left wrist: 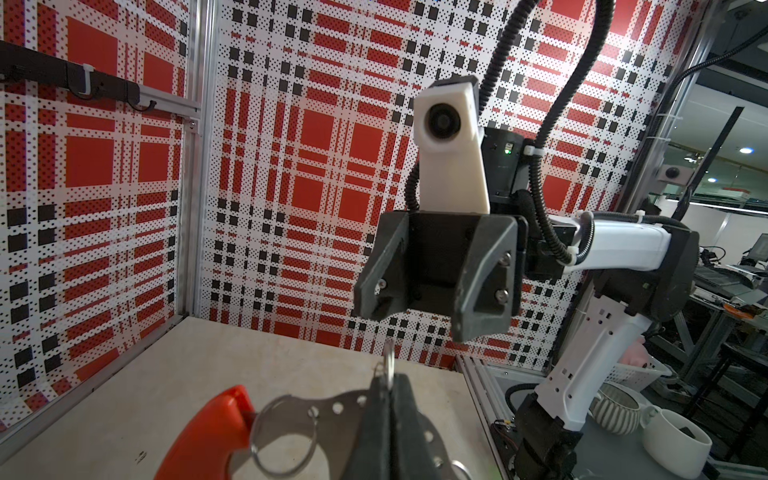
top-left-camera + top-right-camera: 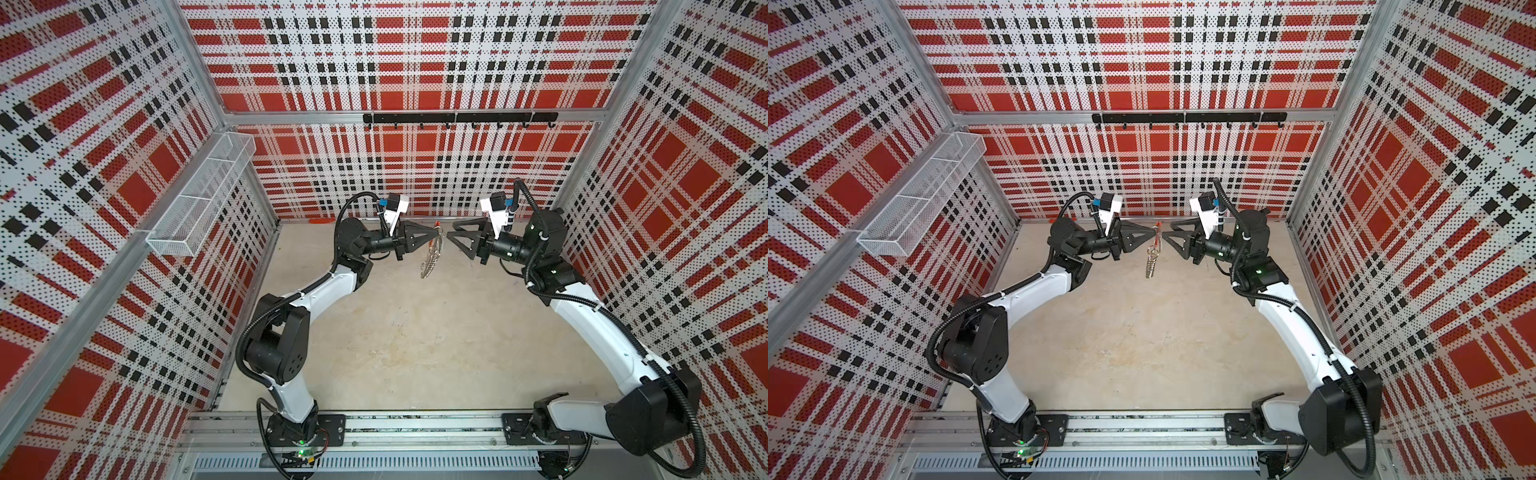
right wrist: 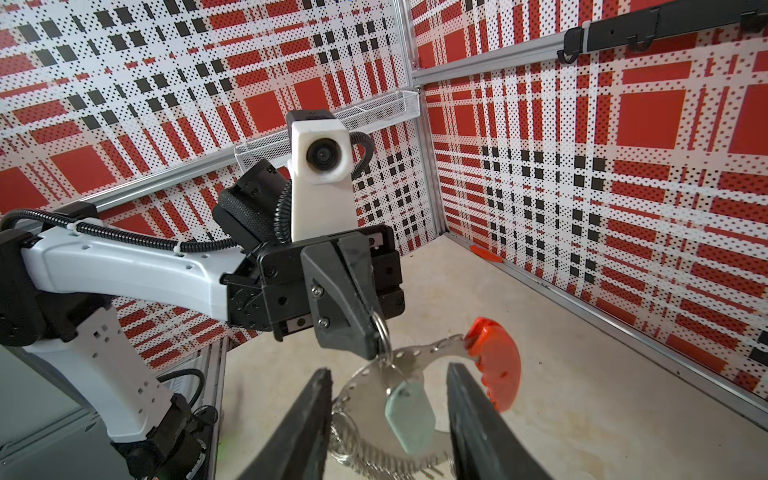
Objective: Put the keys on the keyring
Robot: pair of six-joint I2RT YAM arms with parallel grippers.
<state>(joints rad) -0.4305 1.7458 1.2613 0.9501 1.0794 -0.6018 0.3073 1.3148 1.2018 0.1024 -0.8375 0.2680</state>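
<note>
The left pincer pinches the hanging keyring, the right pincer just beside.

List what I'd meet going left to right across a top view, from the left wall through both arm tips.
From the left: wire mesh basket → left arm's wrist camera → keyring, hanging between the arm tips → right arm's wrist camera.

Both top views look down from high up; wrist views face each other closely, both showing the keyring.
</note>
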